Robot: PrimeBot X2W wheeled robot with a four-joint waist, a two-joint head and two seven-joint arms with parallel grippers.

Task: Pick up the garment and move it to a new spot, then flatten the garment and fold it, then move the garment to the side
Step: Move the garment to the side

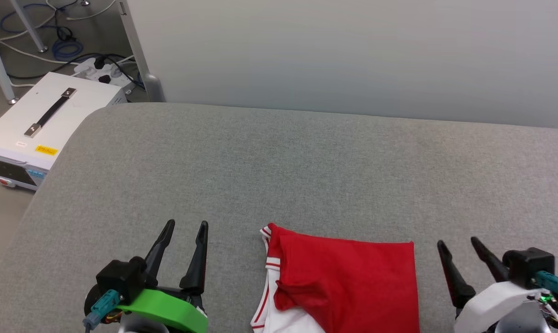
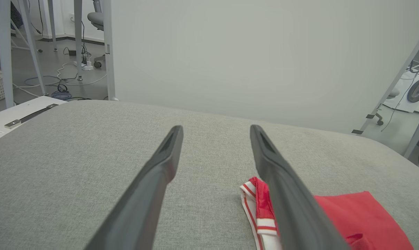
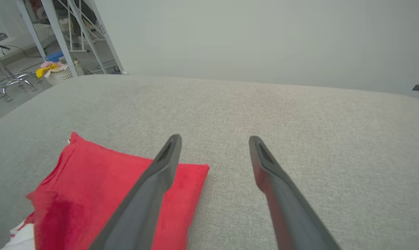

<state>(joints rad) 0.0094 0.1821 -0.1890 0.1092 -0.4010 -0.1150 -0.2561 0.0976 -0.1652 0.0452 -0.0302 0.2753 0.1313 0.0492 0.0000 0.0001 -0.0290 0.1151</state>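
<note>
The garment (image 1: 348, 282) lies on the grey bench (image 1: 279, 162), near the front edge and about in the middle, between the two arms. It looks folded into a rough rectangle, with a white sleeve end and striped trim coming out at its left side. I judge that the folding is done and the move to the side is what remains, though the head view cuts off the lower part. The left end effector (image 1: 187, 224) has its fingers spread wide and holds nothing; it is near the garment's left edge but apart from it. The right end effector (image 1: 457, 241) is also spread and empty, just beside the right edge. I think the right one is about to take the cloth, while the left one stays open and apart from it. The left wrist view shows the striped trim closely, partly hidden behind one finger. The right wrist view shows the clean far corner of the fold and the soft surface of the cloth, and also a basket (image 3: 58, 71) with clothes on the floor. The head view adds a white box (image 1: 43, 125) on the floor beside the bench's left end.
</note>
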